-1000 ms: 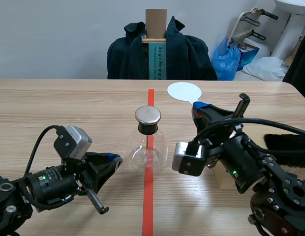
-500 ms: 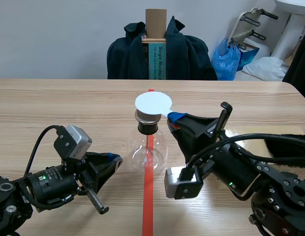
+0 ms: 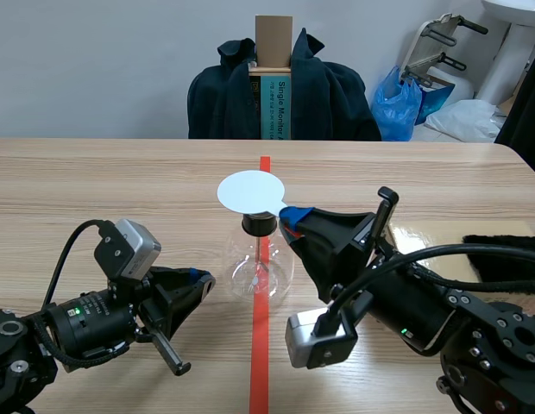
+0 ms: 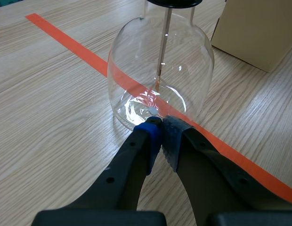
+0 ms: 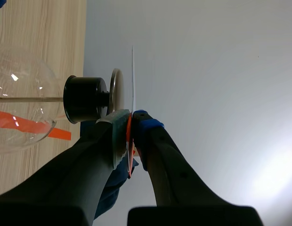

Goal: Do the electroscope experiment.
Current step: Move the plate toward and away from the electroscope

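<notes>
One flask (image 3: pixel 261 263); one white disc (image 3: pixel 250 191) clamped in right end effector (image 5: pixel 131 118); left end effector (image 4: pixel 161 133) closed, empty

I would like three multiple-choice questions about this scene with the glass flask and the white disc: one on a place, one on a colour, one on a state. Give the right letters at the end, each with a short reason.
1. Where is the thin white round disc?
A. lying beside the flask
B. over the top of the clear glass flask
C. inside the flask

2. What colour is the tape line that runs under the flask?
A. blue
B. orange-red
C. yellow

3. How does the left gripper stand?
A. shut on nothing, near the flask's base
B. shut on the flask's neck
C. wide open

Answers:
1 B: the right gripper clamps the disc and holds it next to the round metal cap.
2 B: the line shows orange-red through the glass.
3 A: its pads meet with nothing between them.
</notes>
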